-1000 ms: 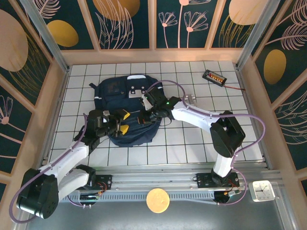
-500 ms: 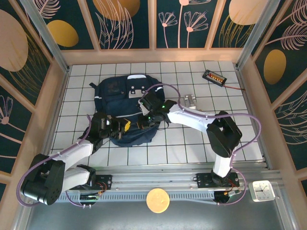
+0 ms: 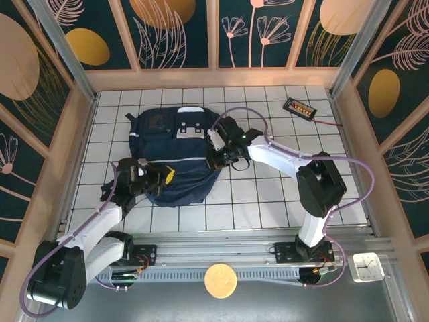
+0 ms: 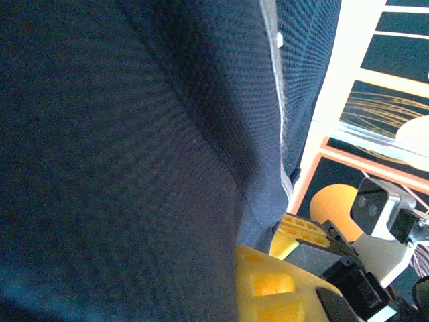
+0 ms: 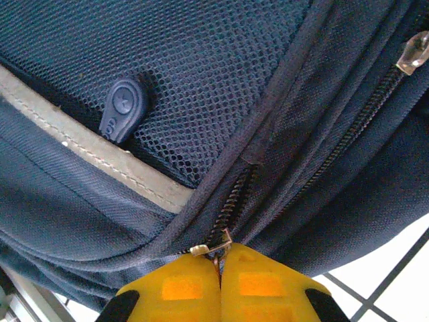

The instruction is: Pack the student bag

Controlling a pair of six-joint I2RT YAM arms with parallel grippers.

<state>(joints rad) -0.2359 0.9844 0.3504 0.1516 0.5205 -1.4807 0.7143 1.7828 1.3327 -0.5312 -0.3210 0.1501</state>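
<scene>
bag [image 3: 167, 137] lies flat on the table [image 3: 268, 201], left of centre, with one end near the far edge.

Handling, my read:
- Soft fabric with no visible frame. It will sag and fold if hauled from one point.
- Looks slack, so probably light.
- Mesh and woven nylon aren't slippery and nothing on it looks fragile.
- Best holds are the zip pull [image 5: 211, 249], the piped seams and the straps. Flat panels just bunch up.

right gripper [image 5: 220, 258]: pads pressed together with the metal zip pull pinched between the tips, on the bag's right edge. Pull along the zip line. A sideways tug drags the whole bag.

left gripper [image 3: 153, 180]: fingers closed, at the bag's near-left side with cloth tight against the pad in its wrist view. Can't tell whether cloth is actually between the fingers. If it is, it makes a useful anchor against the zip pull.

Room:
- Bare table right of the bag and along the near edge.
- The left wall is near the bag, so there's little swing there.
- Black box [image 3: 299, 107] with a red lead sits by the far right corner, well apart.
</scene>
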